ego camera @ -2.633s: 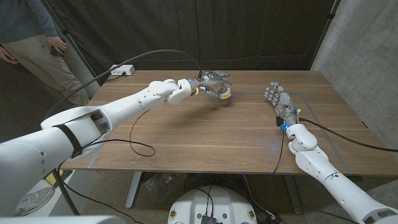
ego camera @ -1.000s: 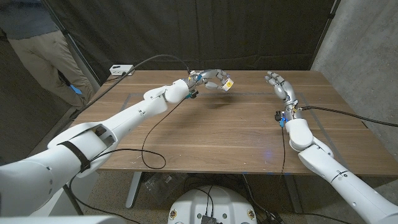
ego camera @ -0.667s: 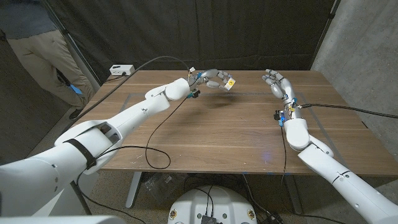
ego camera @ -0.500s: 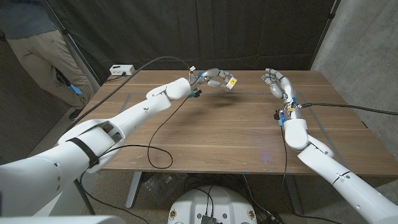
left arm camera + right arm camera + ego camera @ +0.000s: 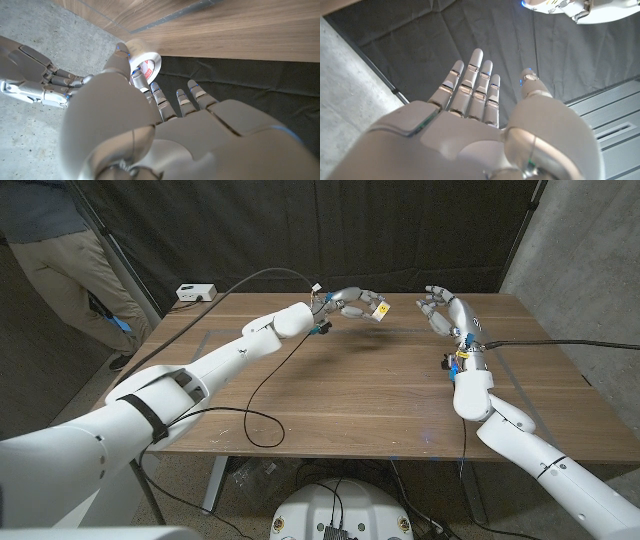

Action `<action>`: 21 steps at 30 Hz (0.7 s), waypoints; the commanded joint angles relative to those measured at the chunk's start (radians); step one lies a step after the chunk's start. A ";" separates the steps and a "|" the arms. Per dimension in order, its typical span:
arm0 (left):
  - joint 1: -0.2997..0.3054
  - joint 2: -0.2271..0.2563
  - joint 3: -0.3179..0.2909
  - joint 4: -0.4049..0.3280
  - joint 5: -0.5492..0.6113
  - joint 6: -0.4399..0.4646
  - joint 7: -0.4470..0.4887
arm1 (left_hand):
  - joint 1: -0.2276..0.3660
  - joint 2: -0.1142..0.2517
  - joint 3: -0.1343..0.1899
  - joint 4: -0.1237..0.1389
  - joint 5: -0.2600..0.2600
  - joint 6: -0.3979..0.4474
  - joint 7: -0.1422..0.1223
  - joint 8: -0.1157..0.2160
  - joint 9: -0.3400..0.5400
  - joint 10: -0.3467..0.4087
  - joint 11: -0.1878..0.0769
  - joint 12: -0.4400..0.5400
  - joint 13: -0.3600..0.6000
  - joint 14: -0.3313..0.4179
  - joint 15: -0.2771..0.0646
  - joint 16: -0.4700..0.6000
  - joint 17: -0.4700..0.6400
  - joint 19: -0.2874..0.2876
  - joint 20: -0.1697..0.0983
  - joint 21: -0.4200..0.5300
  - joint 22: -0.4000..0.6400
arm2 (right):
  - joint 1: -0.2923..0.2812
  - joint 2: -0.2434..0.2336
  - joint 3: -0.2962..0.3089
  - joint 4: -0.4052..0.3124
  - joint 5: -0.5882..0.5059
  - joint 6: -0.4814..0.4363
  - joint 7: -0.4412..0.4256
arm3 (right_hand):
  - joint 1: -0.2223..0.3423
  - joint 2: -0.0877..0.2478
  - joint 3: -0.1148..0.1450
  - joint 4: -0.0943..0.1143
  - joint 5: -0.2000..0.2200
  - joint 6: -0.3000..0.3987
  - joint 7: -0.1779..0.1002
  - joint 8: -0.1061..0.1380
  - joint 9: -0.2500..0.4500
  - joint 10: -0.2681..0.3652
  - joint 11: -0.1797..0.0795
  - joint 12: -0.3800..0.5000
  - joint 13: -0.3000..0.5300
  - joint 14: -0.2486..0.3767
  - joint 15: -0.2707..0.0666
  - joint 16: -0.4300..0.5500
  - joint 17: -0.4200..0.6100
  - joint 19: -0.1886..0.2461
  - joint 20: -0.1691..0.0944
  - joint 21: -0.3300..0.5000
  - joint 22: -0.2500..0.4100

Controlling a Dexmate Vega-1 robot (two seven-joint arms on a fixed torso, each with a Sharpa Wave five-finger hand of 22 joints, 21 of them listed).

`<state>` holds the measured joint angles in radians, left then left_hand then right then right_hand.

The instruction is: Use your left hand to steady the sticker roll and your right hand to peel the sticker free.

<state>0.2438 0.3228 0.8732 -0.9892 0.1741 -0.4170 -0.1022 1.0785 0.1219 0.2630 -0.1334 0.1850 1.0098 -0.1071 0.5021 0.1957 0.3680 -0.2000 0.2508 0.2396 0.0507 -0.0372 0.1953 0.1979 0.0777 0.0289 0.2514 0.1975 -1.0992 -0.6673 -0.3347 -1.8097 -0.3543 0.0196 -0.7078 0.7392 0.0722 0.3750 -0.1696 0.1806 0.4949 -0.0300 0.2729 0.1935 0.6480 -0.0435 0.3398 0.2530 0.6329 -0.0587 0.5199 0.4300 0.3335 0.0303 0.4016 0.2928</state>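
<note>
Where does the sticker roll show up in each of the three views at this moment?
Head view: sticker roll held in the left hand, above the table's far middle.
Left wrist view: roll at the fingertips, against the wooden table.
Right wrist view: I cannot find it.
Shared landmark: the left hand.

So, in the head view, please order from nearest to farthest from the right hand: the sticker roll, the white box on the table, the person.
1. White sticker roll, held up by the left hand, just beside the right hand.
2. Small white box, far-left table corner.
3. Person, standing beyond that corner.
</note>
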 commanded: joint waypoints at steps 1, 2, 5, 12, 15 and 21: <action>-0.032 -0.019 0.028 0.021 0.035 -0.012 0.003 | -0.005 0.010 0.026 0.019 0.001 0.050 0.035 0.073 0.099 0.005 -0.006 -0.001 0.003 -0.003 -0.054 -0.003 0.002 -0.006 0.002 -0.003 0.005 | -0.010 -0.020 -0.031 -0.091 -0.145 -0.186 -0.032 | 0.019 -0.003 -0.015 0.005 -0.002 0.034 -0.008 0.010 0.006 0.025 -0.002 0.010 0.011 -0.002 -0.115 0.039 0.040 0.008 -0.004 0.016 0.011; -0.034 -0.020 0.030 0.022 0.039 -0.014 0.004 | -0.005 0.009 0.026 0.019 0.001 0.051 0.036 0.073 0.099 0.004 -0.006 -0.001 0.003 -0.005 -0.052 -0.003 0.002 -0.007 0.002 -0.003 0.005 | -0.009 -0.022 -0.034 -0.095 -0.155 -0.197 -0.034 | 0.019 -0.002 -0.017 0.006 -0.002 0.036 -0.007 0.010 0.006 0.025 -0.003 0.010 0.012 -0.002 -0.114 0.042 0.043 0.008 -0.003 0.017 0.012; -0.036 -0.022 0.033 0.019 0.047 -0.016 0.013 | -0.005 0.009 0.026 0.018 0.001 0.050 0.036 0.073 0.100 0.004 -0.005 -0.001 0.004 -0.007 -0.051 -0.004 0.002 -0.011 0.005 -0.005 0.005 | -0.006 -0.029 -0.046 -0.107 -0.183 -0.223 -0.037 | 0.017 -0.002 -0.024 0.011 -0.003 0.043 -0.009 0.010 0.006 0.029 -0.003 0.012 0.016 -0.006 -0.111 0.056 0.057 0.007 -0.003 0.021 0.015; -0.033 -0.017 0.038 -0.004 0.074 -0.020 0.040 | -0.005 0.008 0.027 0.018 -0.001 0.051 0.036 0.075 0.100 0.004 -0.005 0.000 0.005 -0.008 -0.053 -0.003 0.002 -0.012 0.003 -0.004 0.005 | 0.004 -0.033 -0.077 -0.127 -0.245 -0.288 -0.041 | 0.021 -0.001 -0.033 0.014 -0.003 0.059 -0.013 0.012 0.007 0.037 -0.007 0.015 0.022 -0.012 -0.118 0.080 0.082 0.008 -0.005 0.029 0.020; -0.031 -0.014 0.039 -0.014 0.087 -0.024 0.054 | -0.005 0.008 0.028 0.018 -0.001 0.054 0.036 0.075 0.098 0.004 -0.006 0.000 0.005 -0.008 -0.051 -0.003 0.002 -0.013 0.005 -0.004 0.005 | 0.008 -0.037 -0.088 -0.134 -0.260 -0.309 -0.034 | 0.028 0.002 -0.034 0.013 -0.003 0.061 -0.017 0.011 0.007 0.037 -0.011 0.014 0.025 -0.023 -0.119 0.085 0.090 0.006 -0.005 0.031 0.023; -0.027 -0.013 0.039 -0.029 0.101 -0.033 0.069 | -0.006 0.007 0.028 0.017 -0.002 0.055 0.031 0.073 0.093 0.003 -0.005 0.000 0.006 -0.008 -0.052 -0.002 0.001 -0.013 0.004 -0.004 0.005 | 0.021 -0.039 -0.112 -0.136 -0.288 -0.344 -0.023 | 0.044 0.004 -0.037 0.009 -0.002 0.076 -0.023 0.013 0.007 0.050 -0.015 0.020 0.030 -0.028 -0.121 0.103 0.107 0.005 -0.005 0.037 0.027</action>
<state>0.2142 0.3061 0.9063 -0.9926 0.2376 -0.4363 -0.0681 1.0782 0.1217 0.2767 -0.1255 0.1839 1.0111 -0.1083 0.5021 0.1974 0.3680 -0.2000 0.2508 0.2437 0.0494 -0.0356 0.1954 0.1977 0.0727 0.0339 0.2475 0.1975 -1.0971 -0.6973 -0.4009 -1.9206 -0.5704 -0.2383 -0.7402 0.7686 0.0737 0.3377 -0.1599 0.1807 0.5584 -0.0506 0.2781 0.1979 0.6822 -0.0561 0.3515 0.2766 0.6110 -0.0547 0.6116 0.5277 0.3334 0.0303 0.4302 0.3137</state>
